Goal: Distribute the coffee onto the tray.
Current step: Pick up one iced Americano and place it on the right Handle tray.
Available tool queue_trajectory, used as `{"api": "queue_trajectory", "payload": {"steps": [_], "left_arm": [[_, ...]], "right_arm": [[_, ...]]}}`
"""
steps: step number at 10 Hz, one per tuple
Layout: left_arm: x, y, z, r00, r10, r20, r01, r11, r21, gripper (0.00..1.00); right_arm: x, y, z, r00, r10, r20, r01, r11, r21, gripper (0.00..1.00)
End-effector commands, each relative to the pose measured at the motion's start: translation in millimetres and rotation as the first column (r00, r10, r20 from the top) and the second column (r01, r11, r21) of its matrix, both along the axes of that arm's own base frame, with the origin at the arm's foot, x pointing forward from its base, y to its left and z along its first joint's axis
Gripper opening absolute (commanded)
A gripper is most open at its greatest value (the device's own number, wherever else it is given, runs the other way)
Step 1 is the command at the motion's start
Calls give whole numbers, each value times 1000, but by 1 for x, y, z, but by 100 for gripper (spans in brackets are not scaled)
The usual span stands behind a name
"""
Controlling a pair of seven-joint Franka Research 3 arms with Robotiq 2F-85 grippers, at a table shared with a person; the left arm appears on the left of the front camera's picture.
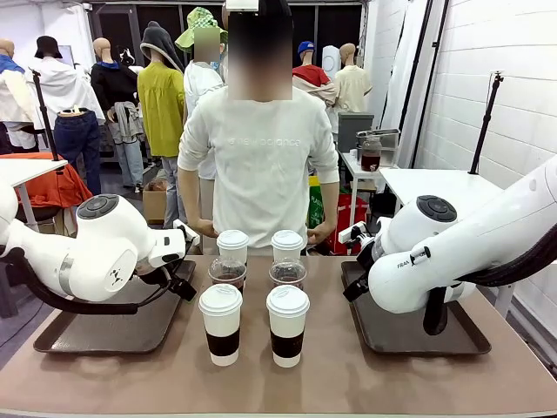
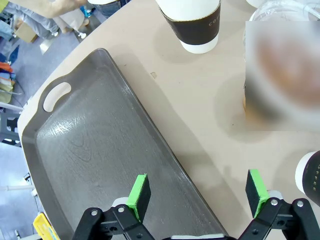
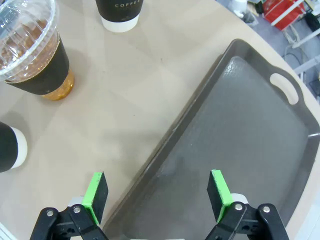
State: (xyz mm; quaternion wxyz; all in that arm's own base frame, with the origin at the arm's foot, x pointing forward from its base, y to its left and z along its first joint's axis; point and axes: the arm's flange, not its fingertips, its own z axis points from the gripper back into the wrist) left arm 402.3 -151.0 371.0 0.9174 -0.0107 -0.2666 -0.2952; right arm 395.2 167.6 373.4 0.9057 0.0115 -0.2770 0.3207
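You have all 6 coffees standing upright in a tight cluster at the middle of the table [image 1: 348,383], on the bare tabletop between the 2 trays. 2 paper cups [image 1: 221,324] with white lids and black bands stand side by side nearest the robot. 2 clear cups [image 1: 227,273] with dome lids and brown liquid sit just behind them, and 2 more paper cups stand behind those, nearest the person [image 1: 261,165] at the far edge. The left tray [image 1: 113,331] lies flat to the left of the cluster and the right tray [image 1: 400,335] to the right of it. Both are dark, with a cut-out handle at the end, and neither touches a cup. Your left gripper [image 2: 198,192] hangs with its fingers spread wide and nothing between them. It straddles the inner rim of the left tray, with 1 green pad over the tray and the other over the tabletop, and a paper cup stands close by that outer pad. Your right gripper [image 3: 157,192] is spread just as wide and holds nothing. It straddles the inner rim of the right tray the same way, with a clear cup and 2 paper cups on the tabletop ahead of it, all apart from its fingers.
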Motion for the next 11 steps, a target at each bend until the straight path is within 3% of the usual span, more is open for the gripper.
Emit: {"api": "queue_trajectory", "payload": {"steps": [1, 3, 6, 9, 11], "left_arm": [[0, 0, 0, 1000, 0, 0, 0, 1000, 0, 100], [1, 3, 21, 1000, 2, 12, -2, 1000, 5, 100], [-6, 5, 80, 1000, -2, 18, 2, 1000, 12, 100], [-23, 1, 142, 997, -16, 77, 14, 1000, 27, 100], [-35, 1, 166, 993, -13, 115, 9, 999, 34, 100]], "right_arm": [[0, 0, 0, 1000, 0, 0, 0, 1000, 0, 100], [0, -5, 21, 1000, 9, -16, -9, 1000, 30, 100], [-13, -20, 82, 997, 80, -8, -79, 993, 91, 100], [-38, -36, 144, 991, 122, 55, -128, 984, 123, 100], [-52, -37, 167, 983, 167, 77, -175, 978, 115, 100]]}}
